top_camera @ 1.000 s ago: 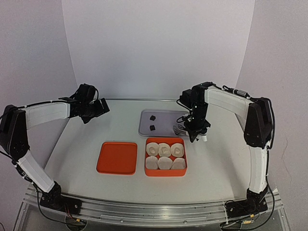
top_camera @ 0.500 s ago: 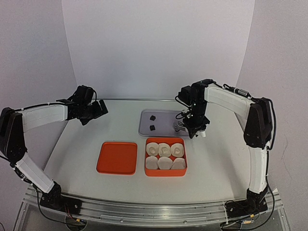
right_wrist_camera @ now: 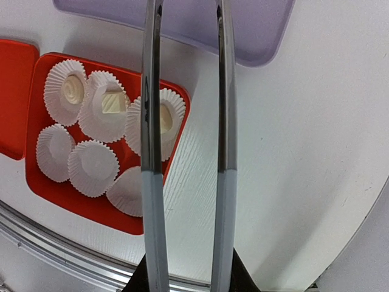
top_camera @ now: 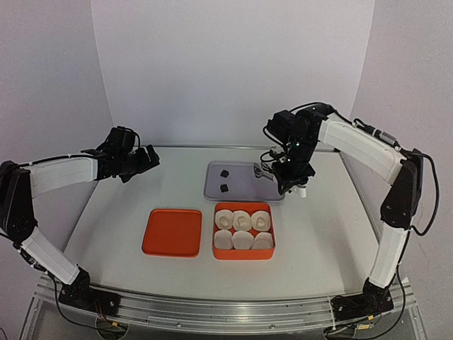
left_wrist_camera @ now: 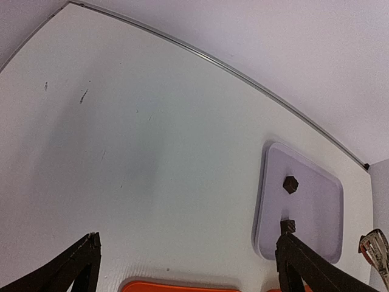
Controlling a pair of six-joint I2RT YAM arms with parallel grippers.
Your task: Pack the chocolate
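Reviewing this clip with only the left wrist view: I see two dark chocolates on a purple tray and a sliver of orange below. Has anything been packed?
Observer: Yes. The right wrist view shows an orange box holding six paper cups, and three of them contain white chocolates.
Operator: And the other three?
Observer: Empty. That is the row farther from the tray.
Operator: What is the right arm doing?
Observer: The right gripper holds metal tongs at the tray's right end. I cannot tell whether they carry anything.
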